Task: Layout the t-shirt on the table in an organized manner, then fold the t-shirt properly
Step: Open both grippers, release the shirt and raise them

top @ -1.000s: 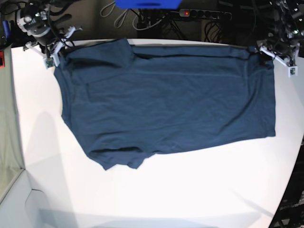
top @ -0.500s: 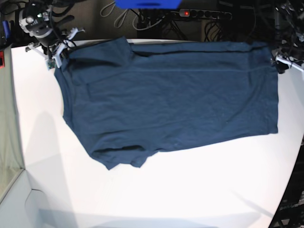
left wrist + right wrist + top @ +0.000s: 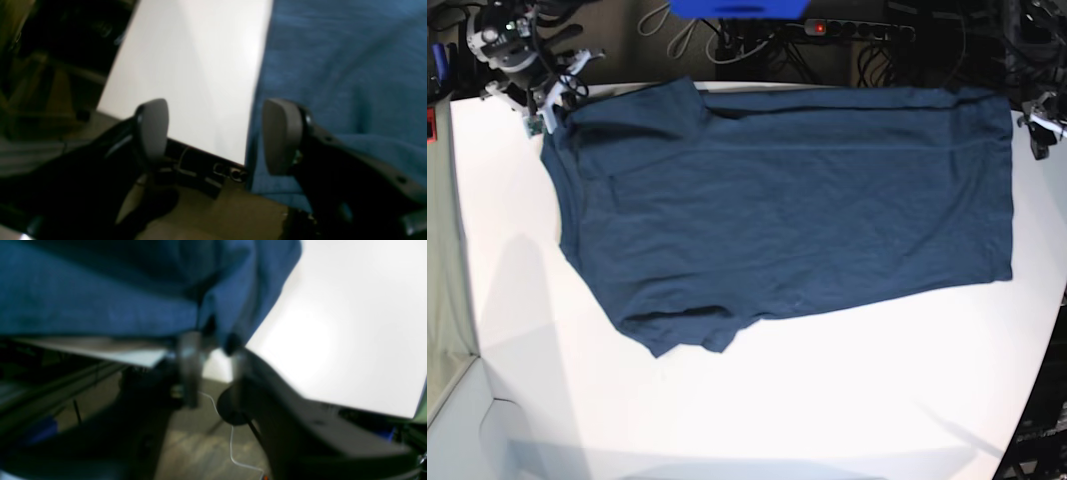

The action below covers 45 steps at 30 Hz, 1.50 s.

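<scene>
The dark navy t-shirt (image 3: 787,200) lies spread across the white table (image 3: 827,400), its back edge along the table's far edge and a sleeve folded at the front left. My right gripper (image 3: 552,95) sits at the shirt's far-left corner. In the blurred right wrist view, the right gripper (image 3: 213,366) shows a gap between its fingers, with the t-shirt (image 3: 100,300) corner draped just over the tips. My left gripper (image 3: 1039,128) hangs off the shirt's far-right corner. In its wrist view the left gripper (image 3: 217,133) is open and empty, beside the t-shirt (image 3: 333,66) edge.
A grey-green panel (image 3: 442,250) borders the table's left side. Behind the far edge are a power strip (image 3: 847,30) with a red light, cables and a blue object (image 3: 737,8). The table's curved edge drops away at the right.
The left gripper has drawn away to the right, off the shirt's far-right corner, which now lies flat. The right gripper's fingers have parted at the far-left corner.
</scene>
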Available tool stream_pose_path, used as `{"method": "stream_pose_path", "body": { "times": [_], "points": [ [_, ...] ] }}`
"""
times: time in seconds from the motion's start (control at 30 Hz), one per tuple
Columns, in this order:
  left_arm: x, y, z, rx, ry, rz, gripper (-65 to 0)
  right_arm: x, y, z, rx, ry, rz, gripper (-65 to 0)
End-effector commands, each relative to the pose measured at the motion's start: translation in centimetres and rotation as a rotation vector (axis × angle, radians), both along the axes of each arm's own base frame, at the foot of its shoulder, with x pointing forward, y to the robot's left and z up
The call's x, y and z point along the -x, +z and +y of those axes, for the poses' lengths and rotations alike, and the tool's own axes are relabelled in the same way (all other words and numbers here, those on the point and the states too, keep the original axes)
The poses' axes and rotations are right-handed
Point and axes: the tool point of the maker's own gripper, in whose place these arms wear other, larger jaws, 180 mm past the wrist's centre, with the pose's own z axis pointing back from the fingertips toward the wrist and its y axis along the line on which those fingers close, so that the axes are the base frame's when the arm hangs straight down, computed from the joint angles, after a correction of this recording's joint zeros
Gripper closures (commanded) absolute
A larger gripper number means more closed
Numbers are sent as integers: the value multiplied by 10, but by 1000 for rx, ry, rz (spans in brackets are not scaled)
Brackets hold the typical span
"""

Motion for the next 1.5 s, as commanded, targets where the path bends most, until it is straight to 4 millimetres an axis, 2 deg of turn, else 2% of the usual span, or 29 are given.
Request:
{"method": "stream_pose_path", "body": {
  "times": [0.0,0.1,0.17,0.3,0.5,0.6,0.73,0.93,1.27,1.33,1.37,1.47],
  "points": [
    [-5,13,6,-35,-20,-28,-427,-3,7,-3,10,3,-28,-267],
    [-6,14,6,-37,-23,-31,-427,5,8,-12,21,-24,-20,-355],
    [-6,14,6,-38,-24,-33,-427,6,17,-17,42,-39,-35,-376],
    [-15,18,5,-36,-28,-54,-427,0,29,-8,35,-49,-78,-377],
    [-17,20,5,-37,-29,-62,-427,-6,29,12,-17,-61,-102,-376],
    [-16,18,5,-33,-27,-61,-427,-19,30,30,-48,-18,-123,-376],
    [-12,5,7,-2,-10,-41,-427,-35,33,46,-75,25,-153,-376],
    [-9,-1,8,14,-2,-30,-427,-54,37,45,-80,23,-190,-376],
    [-9,-1,8,13,-3,-32,-427,-48,14,45,-107,21,-135,-375],
    [-10,0,8,13,-4,-33,-427,-50,11,45,-110,20,-132,-348],
    [-11,0,8,13,-4,-36,-427,-53,12,43,-107,23,-135,-315],
    [-14,2,8,13,-4,-47,-427,-60,12,42,-108,23,-142,-150]
  ]
}}
